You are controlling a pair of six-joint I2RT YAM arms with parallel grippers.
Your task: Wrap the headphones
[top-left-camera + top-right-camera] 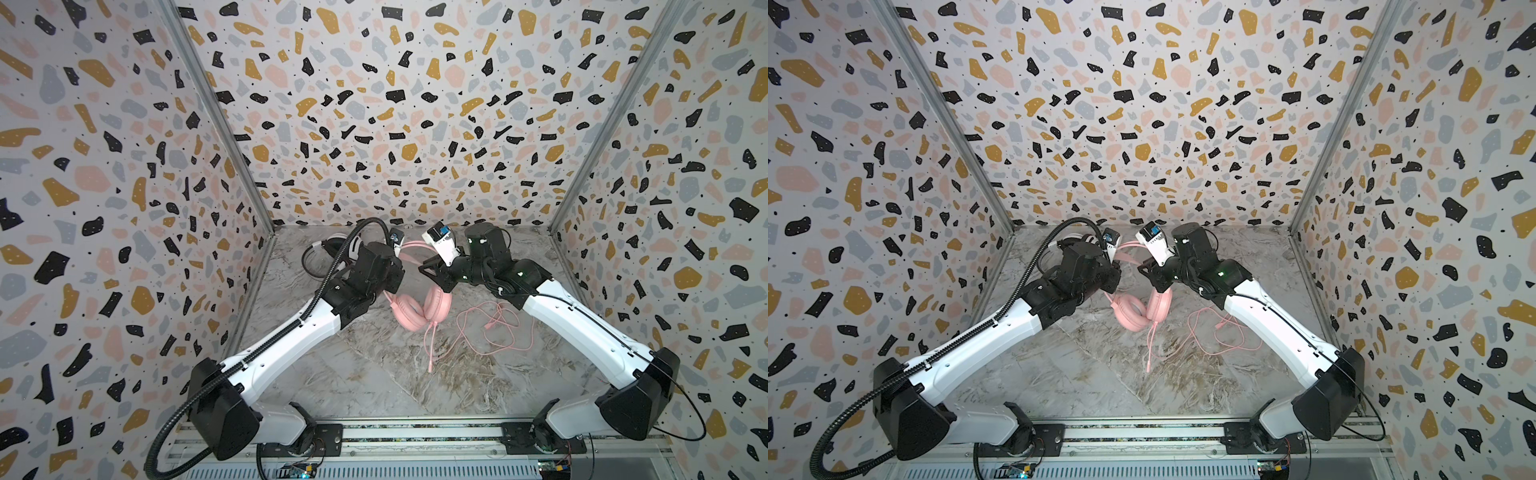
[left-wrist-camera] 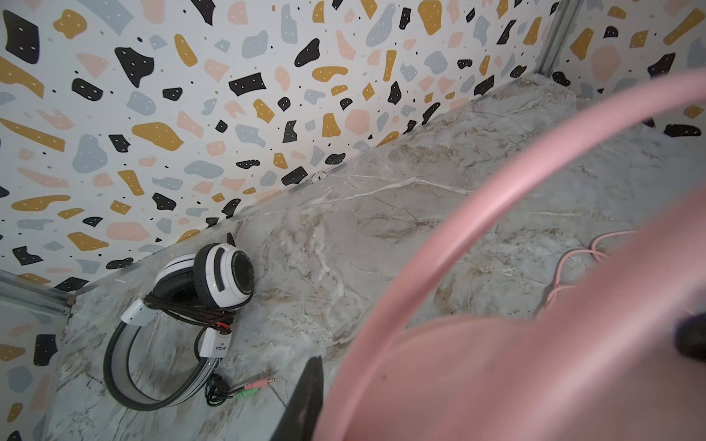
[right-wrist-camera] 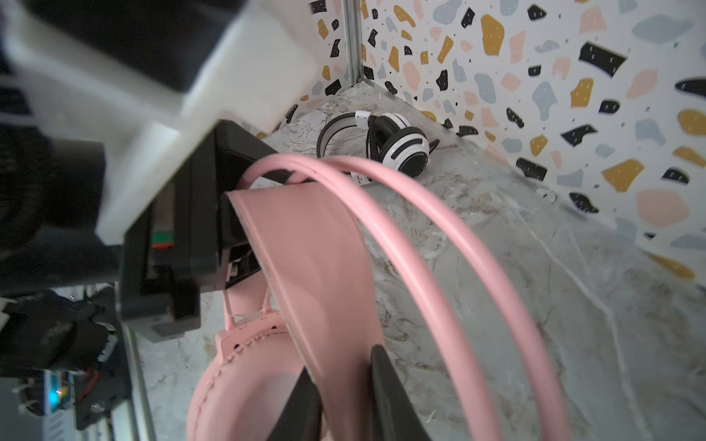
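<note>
Table (image 1: 353, 374) corner, far left: the white headset (image 2: 225, 275) lies there, black cable (image 2: 191, 305) wound round it, well apart from both arms. At the middle the left gripper (image 3: 263, 217) is clenched on the headband (image 3: 305, 267) of the pink headset (image 1: 409, 313), with the earcups (image 1: 1131, 313) hanging below. Just beside it the right gripper (image 3: 342, 361) straddles the same band, a finger at each edge; whether it presses I cannot tell. The pink cable (image 1: 494, 328) lies loose on the table under the right arm.

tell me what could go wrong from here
1. The pink headset is held only by its band, with both grippers on it, so it may swing or slip.
2. The pink cable lies loose close by the right arm and could snag.
</note>
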